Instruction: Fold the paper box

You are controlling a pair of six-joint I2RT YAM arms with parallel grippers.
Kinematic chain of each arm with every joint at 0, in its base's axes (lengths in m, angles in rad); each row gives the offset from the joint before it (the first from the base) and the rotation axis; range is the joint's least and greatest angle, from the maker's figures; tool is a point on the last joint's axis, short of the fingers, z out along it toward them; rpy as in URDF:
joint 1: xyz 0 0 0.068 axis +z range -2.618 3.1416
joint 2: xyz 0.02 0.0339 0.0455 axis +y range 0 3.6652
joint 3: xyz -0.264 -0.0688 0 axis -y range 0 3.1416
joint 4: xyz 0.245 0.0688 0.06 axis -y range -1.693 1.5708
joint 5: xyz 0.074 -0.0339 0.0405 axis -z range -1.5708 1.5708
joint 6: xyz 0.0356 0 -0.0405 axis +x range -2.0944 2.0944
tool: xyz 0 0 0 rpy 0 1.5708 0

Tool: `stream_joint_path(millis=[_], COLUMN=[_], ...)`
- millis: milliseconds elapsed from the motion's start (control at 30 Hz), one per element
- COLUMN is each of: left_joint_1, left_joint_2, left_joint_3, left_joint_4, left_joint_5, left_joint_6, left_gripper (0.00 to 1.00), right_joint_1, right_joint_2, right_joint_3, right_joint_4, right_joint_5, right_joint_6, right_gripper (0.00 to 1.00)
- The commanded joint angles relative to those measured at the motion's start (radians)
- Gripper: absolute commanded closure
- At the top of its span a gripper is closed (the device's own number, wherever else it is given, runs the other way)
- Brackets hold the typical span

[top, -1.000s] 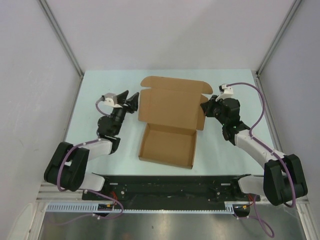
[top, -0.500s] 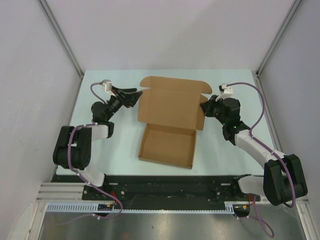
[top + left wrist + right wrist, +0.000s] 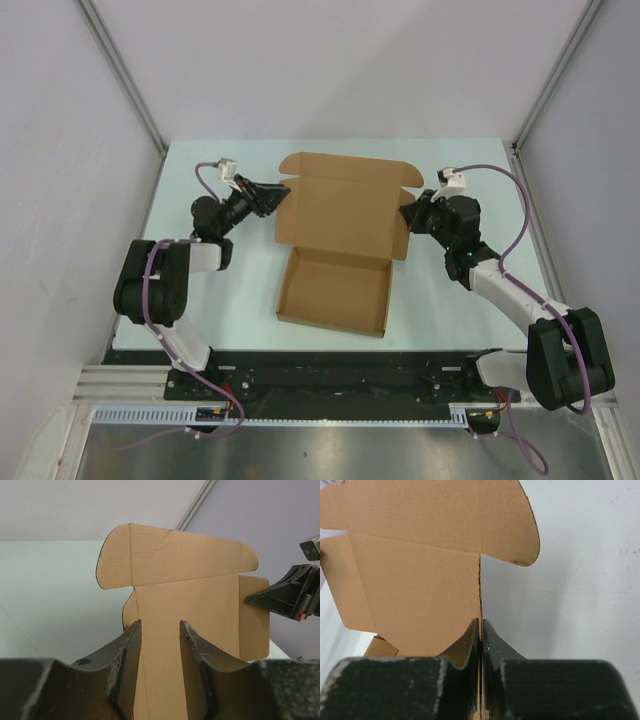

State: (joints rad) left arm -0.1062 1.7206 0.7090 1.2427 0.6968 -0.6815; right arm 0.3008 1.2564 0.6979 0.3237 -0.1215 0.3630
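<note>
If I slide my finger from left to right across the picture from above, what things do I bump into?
left hand → paper box → right hand, which is pinching the box's right edge.

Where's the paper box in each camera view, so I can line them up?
Top external: paper box mid-table, between the two arms.
Left wrist: centre, its lid facing the camera.
Right wrist: upper left and centre.
Shared landmark: right pincer, shut on the lid's side flap.
</note>
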Motion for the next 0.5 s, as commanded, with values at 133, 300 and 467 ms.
stream_joint_path(millis=[133,300,467], left_joint_1=[0.002,0.029,0.039], left_joint_2=[-0.006,-0.052,-0.099], left_joint_3=[-0.003,-0.025,-0.036], left_joint_4=[0.038,0.155,-0.017], left_joint_5=[-0.031,-0.062,-0.111], left_joint_6=[-0.001,-0.058,0.065], left_gripper=[0.46,0.38,0.38], right_joint_1=[-0.002,-0.002,-0.003], right_joint_2=[0.005,0.006,0.005], right_joint_3=[0.041,0.041,0.041], right_joint_4=[0.037,0.038,0.043], right_joint_5=[-0.018,-0.017,-0.02], right_joint_6=[-0.001,-0.001,0.001], right_gripper=[0.96,0.96,0.96])
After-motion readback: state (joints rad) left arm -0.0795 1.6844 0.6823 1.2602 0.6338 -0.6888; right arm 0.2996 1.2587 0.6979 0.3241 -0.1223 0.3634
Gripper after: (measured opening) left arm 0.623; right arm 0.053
